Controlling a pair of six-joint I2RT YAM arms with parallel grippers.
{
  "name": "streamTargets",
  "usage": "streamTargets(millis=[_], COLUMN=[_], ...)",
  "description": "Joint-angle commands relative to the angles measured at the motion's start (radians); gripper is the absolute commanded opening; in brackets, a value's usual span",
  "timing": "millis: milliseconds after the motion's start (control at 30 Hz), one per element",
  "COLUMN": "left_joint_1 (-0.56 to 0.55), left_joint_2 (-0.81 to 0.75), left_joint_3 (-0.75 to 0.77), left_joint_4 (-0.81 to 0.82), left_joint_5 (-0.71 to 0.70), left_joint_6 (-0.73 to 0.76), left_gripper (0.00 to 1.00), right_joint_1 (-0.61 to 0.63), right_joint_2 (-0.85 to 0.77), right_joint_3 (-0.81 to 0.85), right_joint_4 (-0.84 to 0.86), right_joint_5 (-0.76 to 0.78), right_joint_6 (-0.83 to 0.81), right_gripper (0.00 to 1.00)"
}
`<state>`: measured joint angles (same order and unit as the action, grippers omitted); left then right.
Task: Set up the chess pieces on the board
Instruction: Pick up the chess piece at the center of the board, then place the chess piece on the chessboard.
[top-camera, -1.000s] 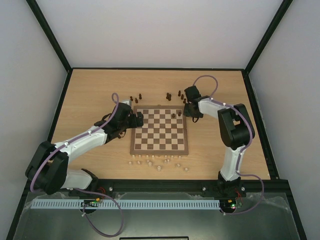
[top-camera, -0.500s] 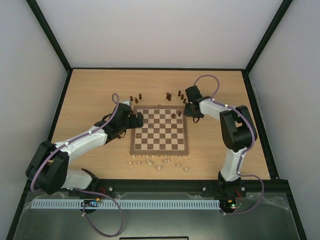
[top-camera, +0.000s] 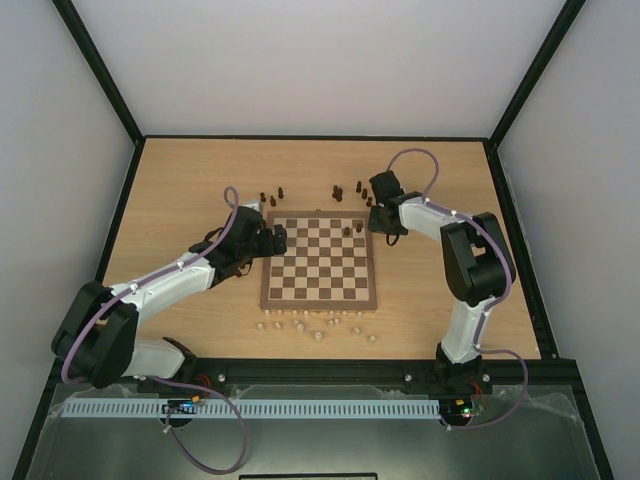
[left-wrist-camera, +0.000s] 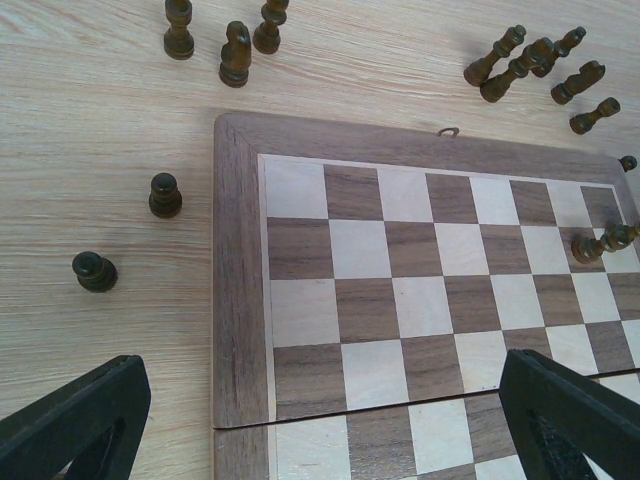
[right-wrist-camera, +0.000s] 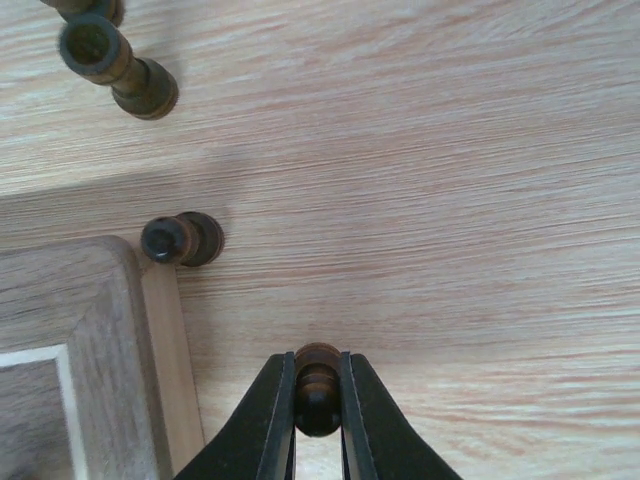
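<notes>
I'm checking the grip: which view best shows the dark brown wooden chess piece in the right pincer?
The right wrist view: the dark brown wooden chess piece sits clamped in the right pincer, beside a corner of the checkered wooden board. The top view hides it under the arm; the left wrist view doesn't clearly show it.
</notes>
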<state>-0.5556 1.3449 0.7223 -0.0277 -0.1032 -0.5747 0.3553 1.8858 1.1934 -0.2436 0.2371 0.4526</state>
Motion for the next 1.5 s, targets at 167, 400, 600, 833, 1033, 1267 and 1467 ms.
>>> streamTargets(millis=[167,400,600,833,1033,1267,1467], left_joint_1=[0.005,0.015,0.026,0.038,0.039,0.039,0.039], left_joint_2=[0.007,-0.002,-0.014,-0.021,-0.02,-0.013,-0.008], left_joint_3=[-0.01,-0.013,-0.021,-0.024,-0.026,-0.026,-0.026], left_joint_4=[0.015,0.014,0.012,0.012,0.015,0.017,0.019], left_joint_5=[0.0,0.0,0.002,0.006,0.007,0.008,0.01], left_joint_6=[0.006,0.007,0.007,0.007,0.006,0.006,0.006], left_gripper=[0.99,0.99,0.99,0.99,0.99,0.99,0.99], right_joint_1=[0.123,0.213,0.246,0.269,0.278,0.28,0.28], right_joint_2=[-0.15,-0.099,0.021,0.091,0.112,0.131,0.136], right_joint_3=[0.091,0.241,0.328,0.366,0.351,0.341,0.328], right_joint_4=[-0.15,-0.209,-0.245,-0.283,-0.291,-0.286,-0.29], right_joint_5=[0.107,0.004,-0.041,-0.05,-0.049,-0.056,-0.051], right_joint_6=[-0.01,-0.045,-0.057,-0.063,-0.061,-0.062,-0.061], right_gripper=[0.05,0.06,0.06,0.06,0.09,0.09,0.1])
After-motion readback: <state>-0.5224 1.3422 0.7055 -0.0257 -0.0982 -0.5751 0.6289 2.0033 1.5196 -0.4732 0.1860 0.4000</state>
